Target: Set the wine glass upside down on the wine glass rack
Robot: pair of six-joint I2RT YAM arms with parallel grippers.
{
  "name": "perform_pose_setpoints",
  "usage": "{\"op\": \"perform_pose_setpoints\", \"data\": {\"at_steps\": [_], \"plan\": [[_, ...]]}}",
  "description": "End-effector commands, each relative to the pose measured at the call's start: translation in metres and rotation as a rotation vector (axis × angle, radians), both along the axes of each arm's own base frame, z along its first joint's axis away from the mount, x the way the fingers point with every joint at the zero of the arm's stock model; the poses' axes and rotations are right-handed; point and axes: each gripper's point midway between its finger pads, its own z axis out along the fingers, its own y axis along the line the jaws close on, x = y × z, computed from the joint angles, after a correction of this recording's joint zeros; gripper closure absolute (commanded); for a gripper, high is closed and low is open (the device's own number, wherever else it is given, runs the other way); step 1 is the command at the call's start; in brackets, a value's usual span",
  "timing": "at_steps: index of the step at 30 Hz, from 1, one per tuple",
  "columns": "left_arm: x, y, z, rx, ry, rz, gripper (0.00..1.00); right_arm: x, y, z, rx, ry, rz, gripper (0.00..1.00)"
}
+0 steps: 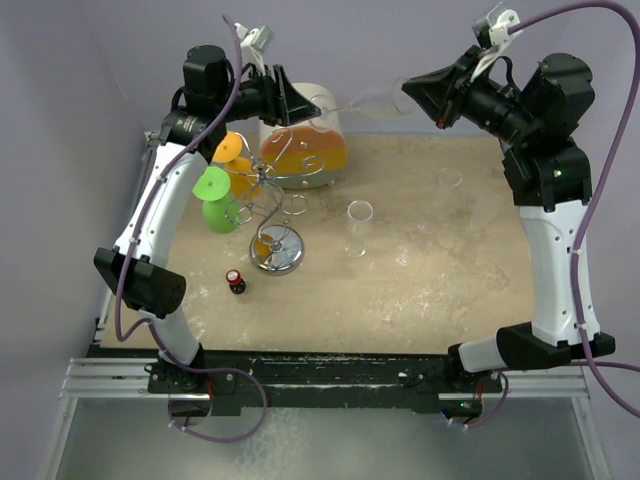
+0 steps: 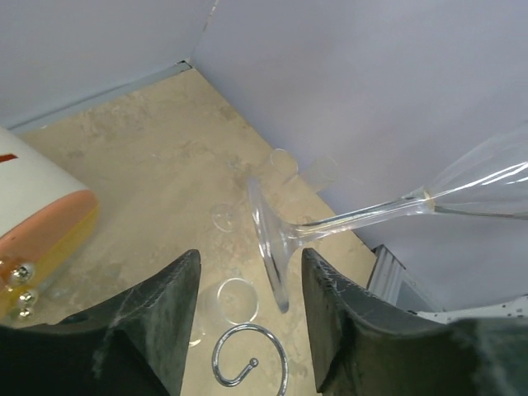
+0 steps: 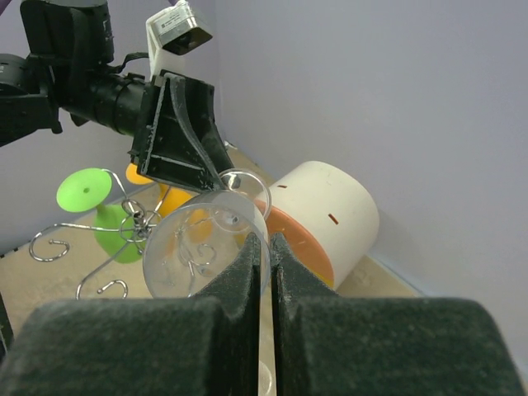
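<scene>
Plainly 1 wine glass, 1 rack, perhaps 2 coloured glasses.

The wine glass lies sideways behind the wine glass rack, seemingly above the drum.

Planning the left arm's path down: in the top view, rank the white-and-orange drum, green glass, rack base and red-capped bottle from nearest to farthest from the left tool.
1. White-and-orange drum, at the far side, right beside the left tool.
2. Green glass, at the rack's left side.
3. Rack base, nearer the table's middle.
4. Red-capped bottle, closest to the arm bases.
</scene>
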Motion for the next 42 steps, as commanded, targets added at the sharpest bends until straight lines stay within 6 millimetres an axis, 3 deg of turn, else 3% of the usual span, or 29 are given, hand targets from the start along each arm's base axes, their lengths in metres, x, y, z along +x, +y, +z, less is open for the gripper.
{"op": "perform_pose_setpoints", "data": {"at_steps": [1,5,12,16,20,23,26,34,42], "plan": [[-0.016,-0.008,0.02,-0.058,-0.01,-0.079,0.5,-0.012,0.001,0.025,0.034,-0.083,0.025,1.0],[-0.019,-0.011,0.018,-0.068,0.011,-0.105,0.63,-0.011,0.001,0.024,0.031,-0.083,0.018,1.0],[-0.021,-0.011,0.02,-0.072,0.016,-0.119,0.71,-0.009,0.0,0.022,0.027,-0.084,0.011,1.0],[-0.024,-0.013,0.021,-0.076,0.017,-0.134,0.82,-0.008,0.0,0.021,0.027,-0.084,0.01,1.0],[-0.027,-0.011,0.027,-0.079,0.0,-0.132,1.0,-0.007,-0.001,0.017,0.019,-0.079,0.006,1.0],[-0.03,-0.007,0.037,-0.081,-0.036,-0.114,1.0,-0.006,-0.001,0.012,0.004,-0.08,0.002,1.0],[-0.032,0.0,0.05,-0.091,-0.083,-0.09,1.0,-0.007,-0.004,0.009,-0.016,-0.089,-0.015,0.88],[-0.019,0.046,0.076,-0.137,-0.117,0.021,1.0,-0.011,-0.012,0.007,-0.051,-0.103,-0.053,0.52],[-0.001,0.121,0.099,-0.12,-0.211,0.217,1.0,-0.009,-0.029,0.007,-0.073,-0.11,-0.158,0.37]]}}
